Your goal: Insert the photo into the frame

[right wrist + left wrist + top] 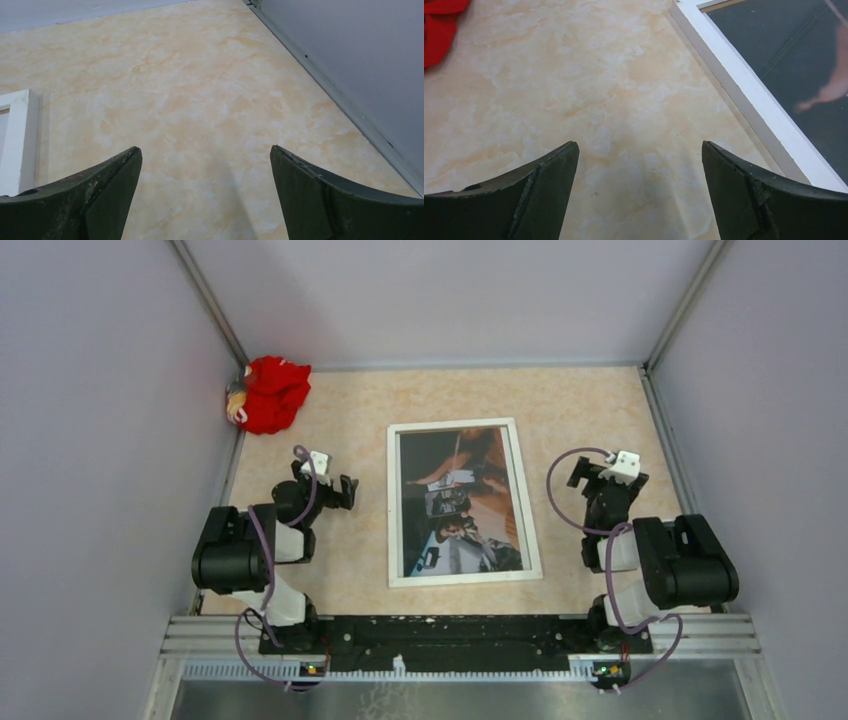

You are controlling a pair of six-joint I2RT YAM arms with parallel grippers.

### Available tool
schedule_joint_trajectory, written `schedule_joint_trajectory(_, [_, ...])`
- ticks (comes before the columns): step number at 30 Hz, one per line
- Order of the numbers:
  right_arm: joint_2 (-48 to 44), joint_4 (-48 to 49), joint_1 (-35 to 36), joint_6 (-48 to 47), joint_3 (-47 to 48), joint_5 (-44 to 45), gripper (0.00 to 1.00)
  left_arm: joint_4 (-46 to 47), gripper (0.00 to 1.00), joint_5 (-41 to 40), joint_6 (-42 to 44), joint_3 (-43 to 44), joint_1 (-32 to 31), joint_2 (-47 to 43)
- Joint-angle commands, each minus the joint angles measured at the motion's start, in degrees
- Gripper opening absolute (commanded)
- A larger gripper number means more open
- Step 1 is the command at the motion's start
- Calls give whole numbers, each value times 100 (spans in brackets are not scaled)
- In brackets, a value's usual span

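Top external shows the photo (460, 500) lying flat inside the white frame (465, 580), which sits on the table (600, 400) between our two claws. The left claw (340, 490) has its jaws spread wide and holds nothing. The frame's long side lies just off to the right of that claw, near it but apart. The right claw (580, 472) is equally wide open and empty, with the frame to its left and a little further away. Ahead and to the left of the left claw, a red cloth (272, 392) sits bunched in the far corner, well out of our way.

We judge the print to be placed already, so what remains is to check how it is seated. In the left wrist view, a thin brown sliver shows between the white rail and the print at the far corner ahead of the claw. We cannot tell whether that is a gap or only the frame's inner lip.

If a correction is needed, we would close the jaws first and press with one fingertip on the print's margin. We would stay off the glossy face and hold the rail steady with the other claw so the frame does not slide. If no correction is needed, we keep both claws clear of it.
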Motion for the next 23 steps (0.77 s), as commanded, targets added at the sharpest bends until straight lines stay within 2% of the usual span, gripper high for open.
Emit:
schedule_joint_trajectory(1, [-138,-114,-28,198,-21,-329,99,300,99,-92,128,28,-10,-153])
schedule_joint_trajectory(23, [-119,-79,-28,180,-21,-322,99,244,99,-196,150,48,-65,-158])
